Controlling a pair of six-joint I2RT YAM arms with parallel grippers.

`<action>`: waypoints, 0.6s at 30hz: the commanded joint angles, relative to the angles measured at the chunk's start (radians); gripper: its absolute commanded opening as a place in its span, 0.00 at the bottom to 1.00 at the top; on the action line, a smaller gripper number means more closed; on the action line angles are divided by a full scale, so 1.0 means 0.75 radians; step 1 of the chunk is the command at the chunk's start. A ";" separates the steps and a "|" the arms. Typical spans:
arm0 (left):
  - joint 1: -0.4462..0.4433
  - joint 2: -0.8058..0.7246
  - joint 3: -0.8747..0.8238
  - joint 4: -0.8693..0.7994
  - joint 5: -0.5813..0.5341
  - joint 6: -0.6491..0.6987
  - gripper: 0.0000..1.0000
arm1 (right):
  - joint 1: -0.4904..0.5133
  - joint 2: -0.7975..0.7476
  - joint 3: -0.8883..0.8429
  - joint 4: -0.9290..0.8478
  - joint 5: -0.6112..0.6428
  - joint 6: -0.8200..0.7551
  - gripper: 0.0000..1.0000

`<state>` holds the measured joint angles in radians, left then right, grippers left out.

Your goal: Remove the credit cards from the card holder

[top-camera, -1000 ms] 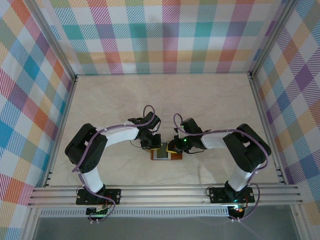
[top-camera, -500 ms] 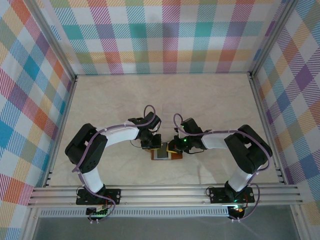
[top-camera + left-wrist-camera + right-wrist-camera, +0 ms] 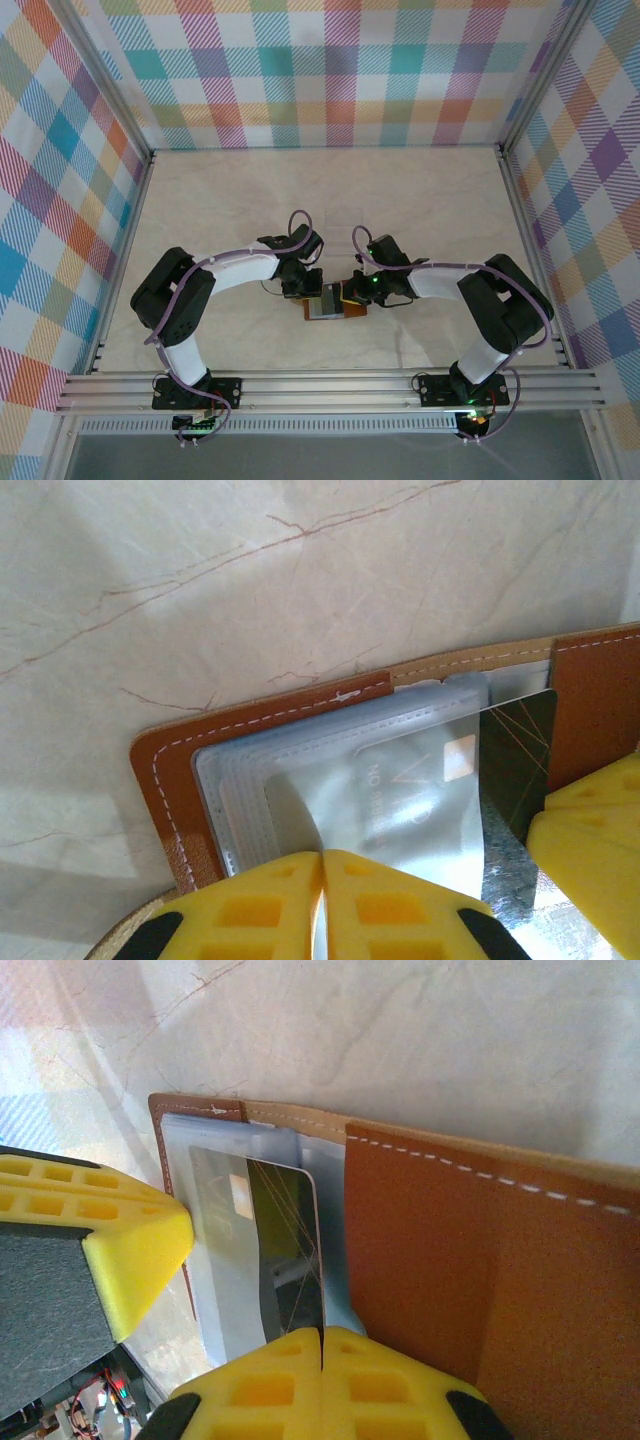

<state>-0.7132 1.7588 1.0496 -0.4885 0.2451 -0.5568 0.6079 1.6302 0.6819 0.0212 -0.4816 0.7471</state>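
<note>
Reddish-brown leather marks the card holder, which lies opened flat on the pale marbled desk, near its front edge and between the two arms. Its grey-blue plastic pockets face up. A dark credit card with fine gold lines and a small chip sticks partway out of them, and its other part looks paler under the clear sleeve.

The right tool is clenched, its yellow fingers pressed together on the near edge of the dark credit card. The left tool is likewise clenched, pinching the edge of the pocket stack. The two tools sit just beside each other over the holder. Plaid panels wall the desk on three sides.
</note>
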 commanded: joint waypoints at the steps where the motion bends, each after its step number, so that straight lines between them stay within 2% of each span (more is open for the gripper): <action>1: -0.004 0.030 -0.003 -0.129 -0.085 0.024 0.12 | -0.011 -0.026 -0.014 -0.062 0.027 -0.021 0.01; 4: -0.004 0.016 0.001 -0.128 -0.074 0.021 0.14 | -0.011 -0.023 -0.029 -0.014 -0.011 -0.009 0.05; 7: -0.006 0.004 0.010 -0.108 0.006 0.032 0.16 | -0.011 0.002 -0.023 0.014 -0.062 0.004 0.09; 13: -0.028 -0.025 0.043 -0.131 0.044 0.034 0.19 | -0.010 -0.015 -0.028 0.014 -0.060 0.012 0.13; 18: -0.046 0.005 0.073 -0.142 0.065 0.035 0.18 | -0.010 0.002 -0.024 0.014 -0.065 0.008 0.15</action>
<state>-0.7269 1.7588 1.0760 -0.5358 0.2726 -0.5522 0.6033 1.6279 0.6731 0.0292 -0.5098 0.7517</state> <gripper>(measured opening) 0.180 0.146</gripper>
